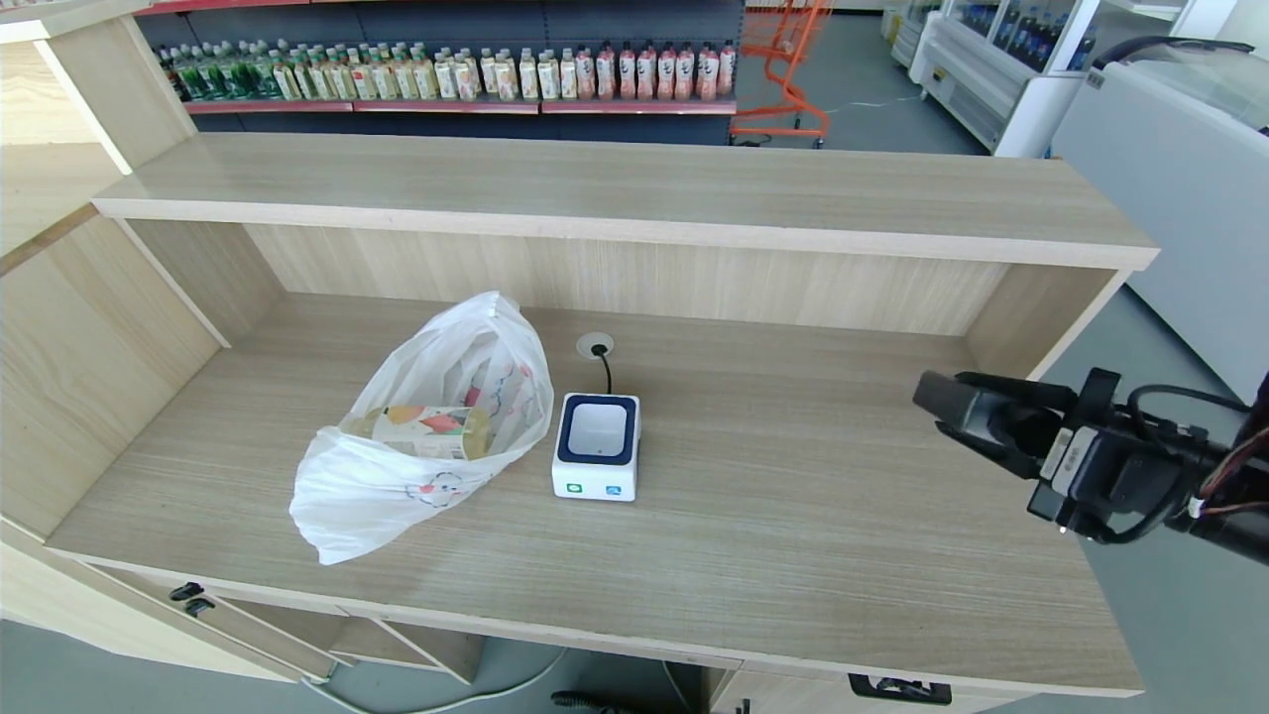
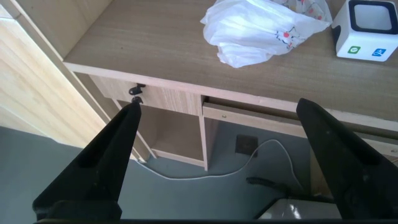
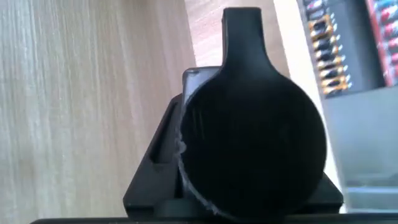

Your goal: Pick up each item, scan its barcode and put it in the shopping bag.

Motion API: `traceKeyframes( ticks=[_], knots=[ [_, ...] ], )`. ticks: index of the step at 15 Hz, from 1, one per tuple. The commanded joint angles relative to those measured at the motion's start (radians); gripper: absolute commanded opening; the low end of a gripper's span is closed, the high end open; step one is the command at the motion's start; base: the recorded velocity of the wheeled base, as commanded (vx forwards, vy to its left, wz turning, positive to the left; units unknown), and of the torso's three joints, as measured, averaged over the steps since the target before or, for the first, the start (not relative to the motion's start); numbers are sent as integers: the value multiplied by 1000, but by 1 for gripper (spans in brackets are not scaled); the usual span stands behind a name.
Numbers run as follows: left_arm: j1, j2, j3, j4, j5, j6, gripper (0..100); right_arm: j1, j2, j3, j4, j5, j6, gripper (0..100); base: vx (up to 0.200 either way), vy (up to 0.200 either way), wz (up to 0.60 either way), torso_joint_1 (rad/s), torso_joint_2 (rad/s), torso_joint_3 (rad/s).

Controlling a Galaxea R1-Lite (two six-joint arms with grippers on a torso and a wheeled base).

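The thin white plastic shopping bag (image 1: 397, 476) slumps on the light wooden desk (image 1: 813, 496), just beside the white square barcode scanner (image 1: 596, 446) with its dark blue rim. A pale bottle (image 1: 421, 431) with a colourful label lies inside the bag, near its mouth. The left end effector (image 2: 219, 109) hangs released in front of the desk's front edge, fingers wide apart and holding nothing. The right end effector (image 1: 942, 402) hovers at the desk's right end, clenched on a black object.

The main risk, I judge, is the limp bag. A brush from either arm could drag the film, tip the mouth down and let the bottle roll out toward the front edge. The left arm, if lowered, could strike the desk's edge. A low sweep could also catch the scanner's black cable (image 1: 606, 372).
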Motion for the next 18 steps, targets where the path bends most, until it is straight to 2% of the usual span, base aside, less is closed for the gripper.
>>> traceKeyframes(
  ticks=[1, 2, 3, 5, 8, 14, 18],
  knots=[
    [0, 0, 0, 0, 1, 0, 100, -1, -36, -8, -3, 109, -288, 0, 0, 0, 0, 0, 0, 0],
    [0, 0, 0, 0, 1, 0, 100, 10, -36, -10, -3, 173, -441, 0, 0, 0, 0, 0, 0, 0],
    [0, 0, 0, 0, 1, 0, 100, 92, -22, -5, 7, 331, -648, 0, 0, 0, 0, 0, 0, 0],
    [0, 0, 0, 0, 1, 0, 100, 221, 3, 7, 102, 432, -934, 0, 0, 0, 0, 0, 0, 0],
    [0, 0, 0, 0, 1, 0, 100, 364, 10, 10, 278, 507, -1159, 0, 0, 0, 0, 0, 0, 0],
    [0, 0, 0, 0, 1, 0, 100, 385, -48, 13, 278, 595, -1230, 0, 0, 0, 0, 0, 0, 0],
    [0, 0, 0, 0, 1, 0, 100, 396, -56, 19, 283, 596, -1248, 0, 0, 0, 0, 0, 0, 0]
  ],
)
